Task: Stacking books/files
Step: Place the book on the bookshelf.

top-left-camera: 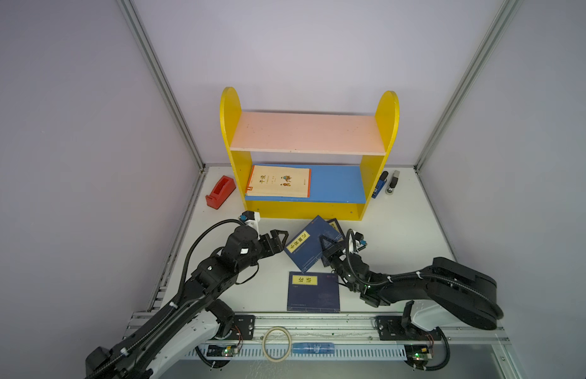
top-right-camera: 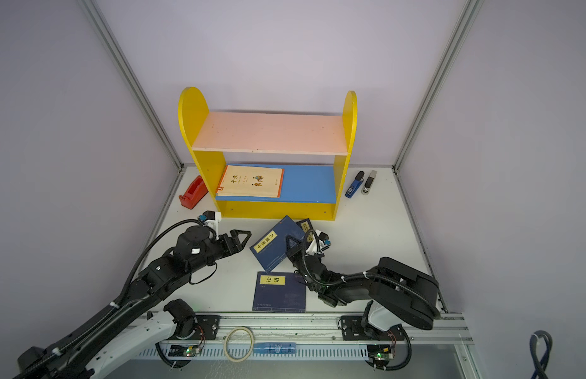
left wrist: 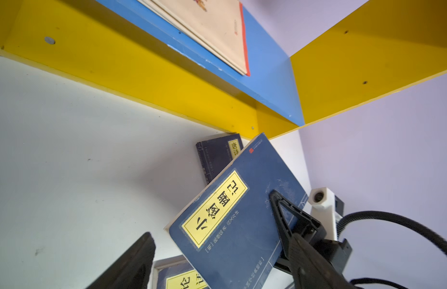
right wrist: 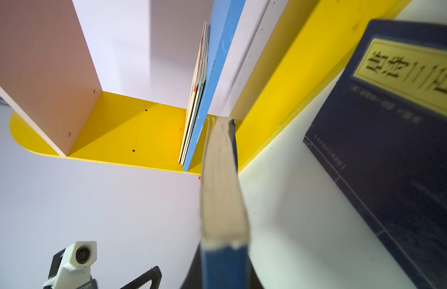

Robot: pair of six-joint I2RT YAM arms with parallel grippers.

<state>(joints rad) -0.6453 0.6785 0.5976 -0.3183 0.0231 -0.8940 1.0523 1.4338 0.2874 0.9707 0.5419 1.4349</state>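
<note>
Fingers of my right gripper clamp one edge of the navy yellow-labelled paperback, tilted before the yellow wooden shelf, left gripper wide, empty; edge-only pinch may let it swing loose.

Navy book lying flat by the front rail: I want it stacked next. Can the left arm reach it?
Probably yes: the left gripper is open and empty, nothing lies on the flat navy book, and the right arm is beside it.

Robotics lab cell; aluminium frame, rail-mounted arms.
</note>
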